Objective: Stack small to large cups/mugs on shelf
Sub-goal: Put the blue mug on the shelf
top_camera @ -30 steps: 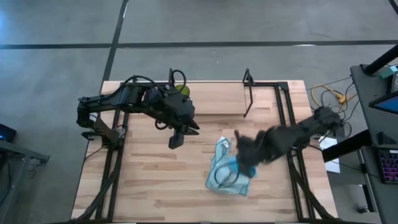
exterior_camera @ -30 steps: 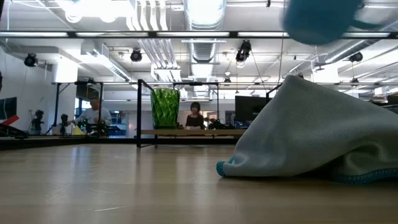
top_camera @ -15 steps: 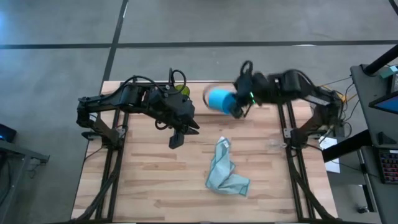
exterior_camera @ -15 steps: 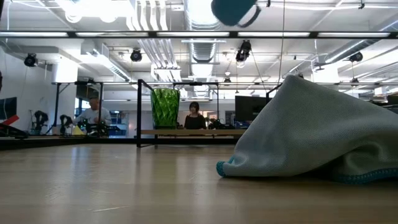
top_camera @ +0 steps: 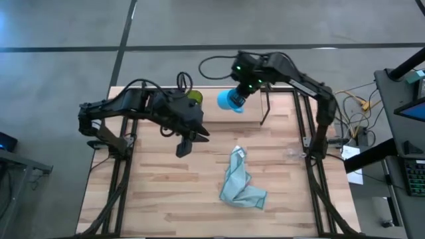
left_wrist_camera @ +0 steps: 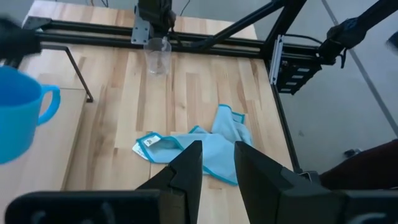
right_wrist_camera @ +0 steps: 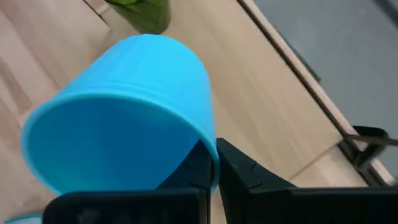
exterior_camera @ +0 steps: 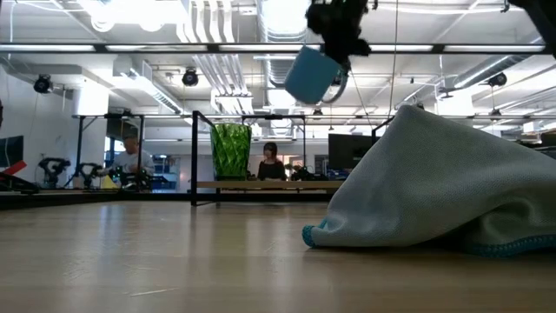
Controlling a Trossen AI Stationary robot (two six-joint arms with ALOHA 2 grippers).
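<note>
Wooden planks of the desk (top_camera: 153,186) fill the lower part of the high view, with grey floor around them. Near the top centre of that view the right gripper (top_camera: 240,88) holds the bright blue cup (top_camera: 232,101) aloft over the desk's far edge; the right wrist view shows its fingers pinched on the cup's rim, and the cup is tilted. In the low view the cup (exterior_camera: 313,75) hangs tipped in the upper middle of the frame, well above the shelf (exterior_camera: 261,184) in the distance. The dark green cup (exterior_camera: 230,150) stands upright on the shelf's board, left of the blue one. The clear glass cup (left_wrist_camera: 157,56) stands on the desk at the upper centre of the left wrist view, apart from the others. A light blue cloth (top_camera: 240,182) lies crumpled at lower centre of the high view. The left gripper (top_camera: 184,145) hovers over the desk at centre left, its fingers narrowly parted and empty.
</note>
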